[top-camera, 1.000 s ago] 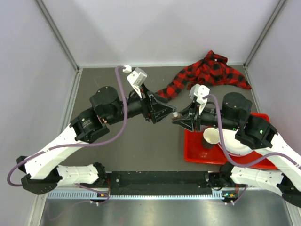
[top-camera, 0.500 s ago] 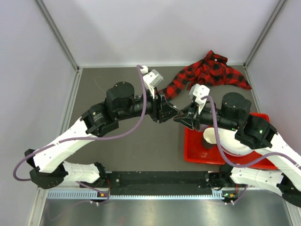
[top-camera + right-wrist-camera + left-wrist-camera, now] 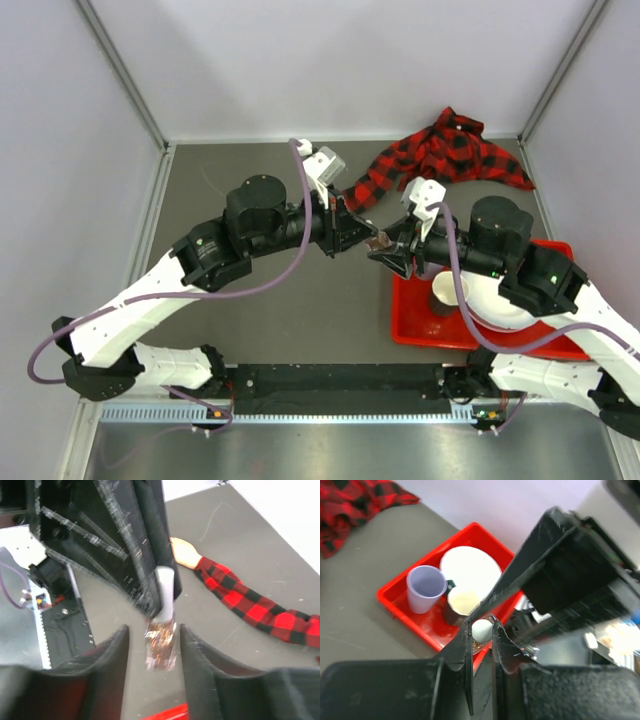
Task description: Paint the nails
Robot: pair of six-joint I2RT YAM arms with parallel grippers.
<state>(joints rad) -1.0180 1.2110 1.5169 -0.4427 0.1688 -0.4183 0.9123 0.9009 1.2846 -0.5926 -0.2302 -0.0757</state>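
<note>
A tiny bottle [image 3: 377, 242] with a glittery body [image 3: 161, 647] and a white cap [image 3: 481, 629] hangs in the air between the two arms. My left gripper [image 3: 481, 628] is shut on the cap. My right gripper [image 3: 152, 630] stands open around the bottle's body, with a gap on each side. The pale mannequin hand [image 3: 184, 553] lies on the table at the end of the red-and-black plaid sleeve [image 3: 245, 602], just beyond both grippers. Its nails are too small to make out. In the top view my left gripper [image 3: 362, 237] covers the hand.
A red tray [image 3: 408, 328] sits under my right arm with a white plate [image 3: 470, 567], a lilac cup [image 3: 426, 587] and a dark cup [image 3: 461, 606]. The rest of the plaid shirt [image 3: 455, 150] is heaped at the back right corner.
My left arm swung right to the bottle and its jaws shut on the cap. My right gripper, shut on the bottle's body before, has opened.
</note>
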